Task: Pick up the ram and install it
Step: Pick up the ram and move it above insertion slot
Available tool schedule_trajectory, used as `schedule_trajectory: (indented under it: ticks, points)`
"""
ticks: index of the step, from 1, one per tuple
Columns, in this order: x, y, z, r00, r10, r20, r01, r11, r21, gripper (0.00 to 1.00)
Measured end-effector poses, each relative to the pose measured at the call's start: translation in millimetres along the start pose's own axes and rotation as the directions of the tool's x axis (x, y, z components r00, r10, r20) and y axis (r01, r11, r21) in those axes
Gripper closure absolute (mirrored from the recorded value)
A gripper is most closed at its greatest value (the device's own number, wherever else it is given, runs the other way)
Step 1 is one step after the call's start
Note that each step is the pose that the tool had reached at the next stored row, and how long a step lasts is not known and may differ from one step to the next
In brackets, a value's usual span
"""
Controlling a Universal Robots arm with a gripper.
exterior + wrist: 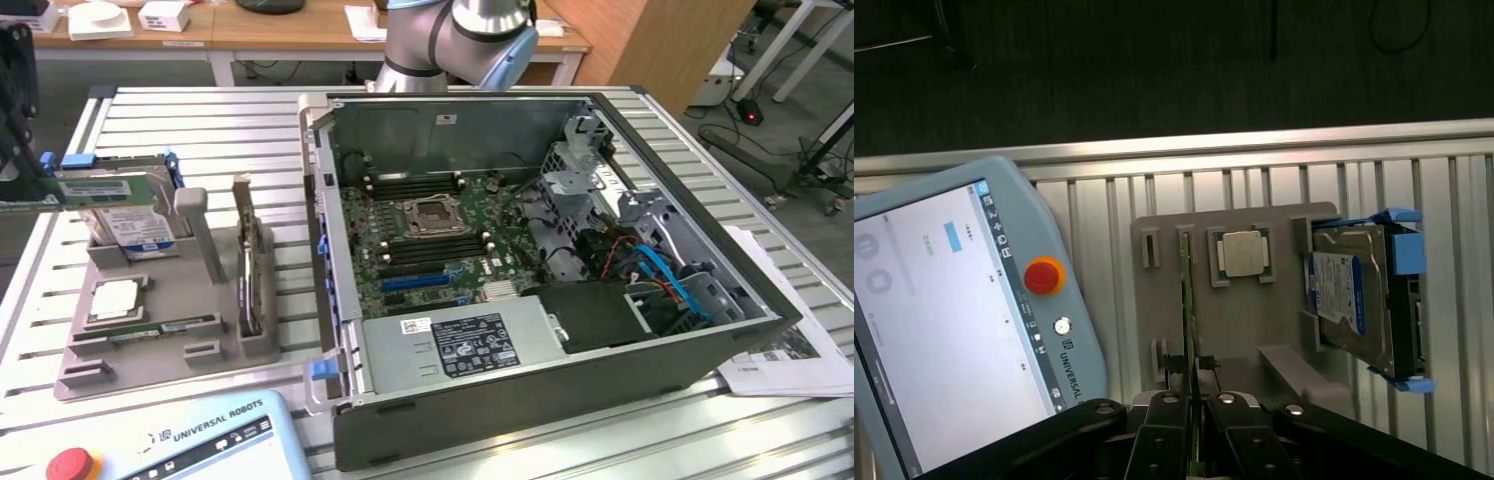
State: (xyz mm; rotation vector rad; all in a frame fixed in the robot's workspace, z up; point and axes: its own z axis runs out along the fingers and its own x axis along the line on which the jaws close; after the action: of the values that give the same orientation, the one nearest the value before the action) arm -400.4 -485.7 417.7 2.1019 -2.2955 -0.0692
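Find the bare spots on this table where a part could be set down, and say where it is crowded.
Bare slats lie beyond the grey tray, toward the table's far edge, and in front of the computer case beside the papers. Crowded: the gap between tray and case.

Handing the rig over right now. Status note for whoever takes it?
Hand: shut on the ram.
Ram: held in the air over the tray, near the drive, outside the case.
Done: pick-up.
Left: install. The ram is not yet at the board.
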Motion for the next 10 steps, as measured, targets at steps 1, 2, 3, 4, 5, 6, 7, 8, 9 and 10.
schedule_trajectory:
  ticks: [1, 2, 3, 4, 5, 6, 7, 8, 9, 10]
  points:
    - [-0.8, 0.1, -0.1, 1.0000, 0.001, -0.0011, -0.001, 1.0000, 0.0001, 0.87]
    - [-1.4, 0.2, -0.2, 1.0000, 0.001, -0.0019, -0.001, 1.0000, 0.0002, 0.87]
    - [-1.6, 0.1, -0.2, 1.0000, 0.001, -0.0022, -0.001, 1.0000, 0.0003, 0.87]
    - [-1.6, 0.1, -0.2, 1.0000, 0.001, -0.0023, -0.001, 1.0000, 0.0003, 0.87]
    - [-1.6, 0.1, -0.2, 1.0000, 0.001, -0.0024, -0.001, 1.0000, 0.0003, 0.87]
    - [-1.7, 0.2, -0.2, 1.0000, 0.001, -0.0023, -0.001, 1.0000, 0.0002, 0.87]
    - [-1.7, 0.2, -0.2, 1.0000, 0.001, -0.0023, -0.001, 1.0000, 0.0003, 0.87]
    - [-1.8, 0.2, -1.0, 1.0000, 0.001, -0.0023, -0.001, 1.0000, 0.0003, 0.87]
    - [-1.8, 0.3, -3.2, 1.0000, 0.001, -0.0023, -0.001, 1.0000, 0.0002, 0.87]
    - [-1.8, 0.5, -6.2, 1.0000, 0.001, -0.0023, -0.001, 1.0000, 0.0002, 0.87]
